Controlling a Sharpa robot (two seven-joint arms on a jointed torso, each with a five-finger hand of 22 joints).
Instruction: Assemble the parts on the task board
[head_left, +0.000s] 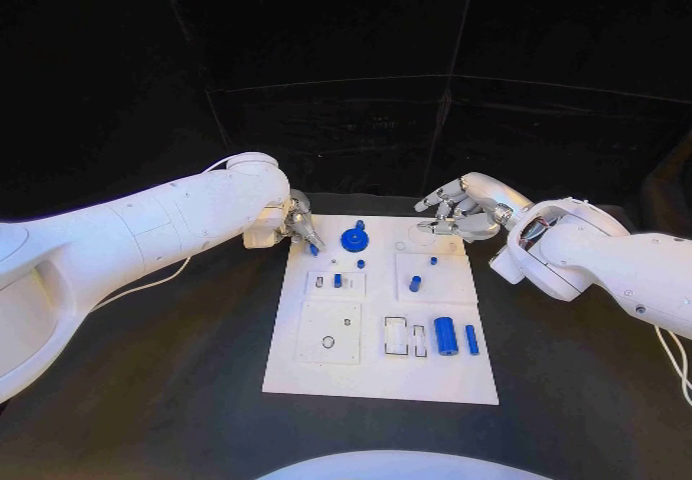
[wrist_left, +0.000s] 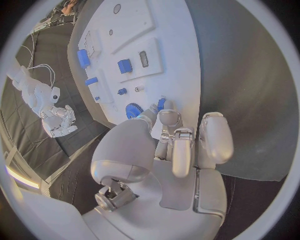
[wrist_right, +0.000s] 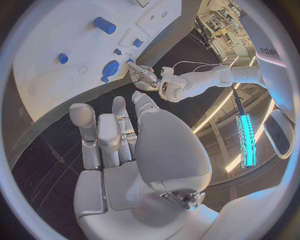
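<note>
Task board lying flat at the table's middle, blue parts spread over it. Left hand at the far left corner, pinching a small blue part. Right hand above the far right corner, fingers loosely curled, holding nothing.

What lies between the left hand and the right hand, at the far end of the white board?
In the head view, the blue gear lies on the task board between the left hand and the right hand.
</note>
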